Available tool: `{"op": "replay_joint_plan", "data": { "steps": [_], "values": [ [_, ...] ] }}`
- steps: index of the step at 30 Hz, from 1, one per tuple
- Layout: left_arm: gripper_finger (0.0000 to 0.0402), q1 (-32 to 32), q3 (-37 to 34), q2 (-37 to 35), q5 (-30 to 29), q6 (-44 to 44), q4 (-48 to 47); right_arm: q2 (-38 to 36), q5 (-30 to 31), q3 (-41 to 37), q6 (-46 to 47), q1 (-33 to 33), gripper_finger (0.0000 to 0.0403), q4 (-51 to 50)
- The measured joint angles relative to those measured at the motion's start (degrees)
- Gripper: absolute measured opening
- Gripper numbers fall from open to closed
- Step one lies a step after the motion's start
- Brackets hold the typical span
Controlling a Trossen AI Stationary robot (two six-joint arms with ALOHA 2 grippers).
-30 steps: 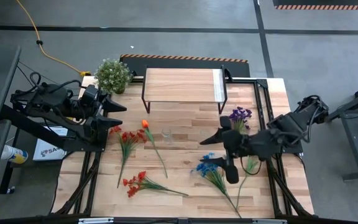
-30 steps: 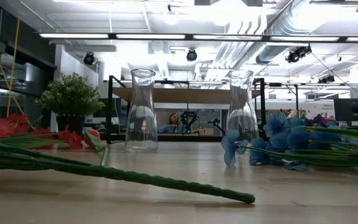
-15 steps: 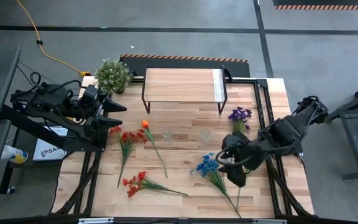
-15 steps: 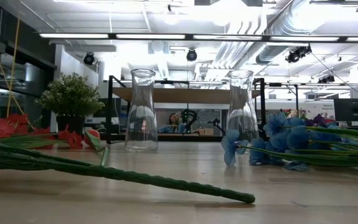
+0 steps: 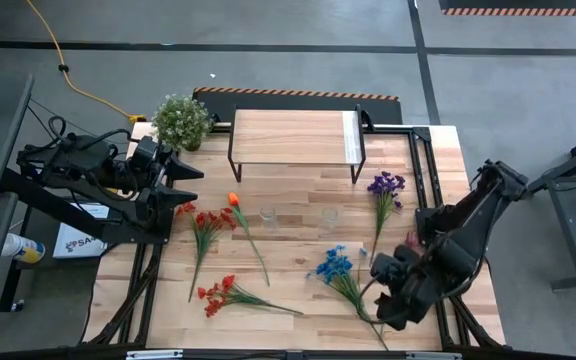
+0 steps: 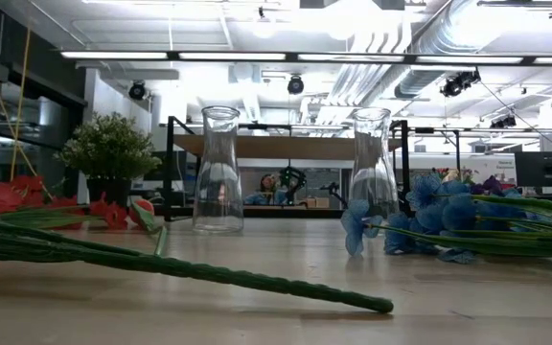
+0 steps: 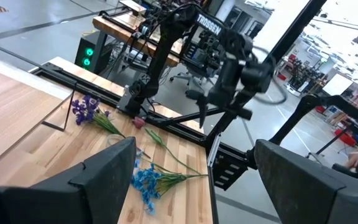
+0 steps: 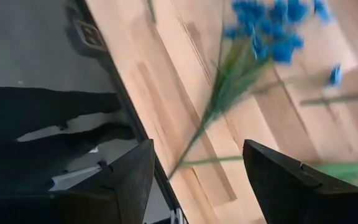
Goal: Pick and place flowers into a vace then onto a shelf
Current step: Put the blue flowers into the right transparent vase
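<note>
One readable brand
"TROSSEN" stands in white letters on the right arm (image 7: 211, 28); the white box (image 5: 76, 241) beside the tabletop shows unreadable lettering.

The right arm (image 5: 458, 235) moved toward the lower right of the high view. One second before, it reached across the bench, and its claw was near the middle, just under the purple flower (image 5: 385, 186). Half a second later it was already drawn back and lower. At the end the right claw (image 5: 393, 300) was close to the lower right edge of the bench (image 5: 298, 200), over the stalk end of the blue flower (image 5: 334, 266). The purple flower's stalk, partly covered by the arm at first, showed in full at the end. Its fingers stood apart the same way in all pictures.
</note>
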Motion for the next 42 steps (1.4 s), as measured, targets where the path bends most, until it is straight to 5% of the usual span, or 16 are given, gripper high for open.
{"op": "replay_joint_plan", "data": {
  "steps": [19,34,42],
  "values": [
    [0.036,0.0,0.0,0.0,0.0,0.0,0.0,0.0,-6.0,-28.7,6.1,-2.0,0.0236,33.8],
    [0.036,0.0,0.0,0.0,-2.8,-0.1,0.0,0.4,-10.0,-33.5,5.7,-5.9,0.0236,38.5],
    [0.036,0.0,0.0,0.0,-2.9,-0.1,0.0,7.0,-15.2,-33.5,3.2,-5.9,0.0236,45.1]
  ]
}}
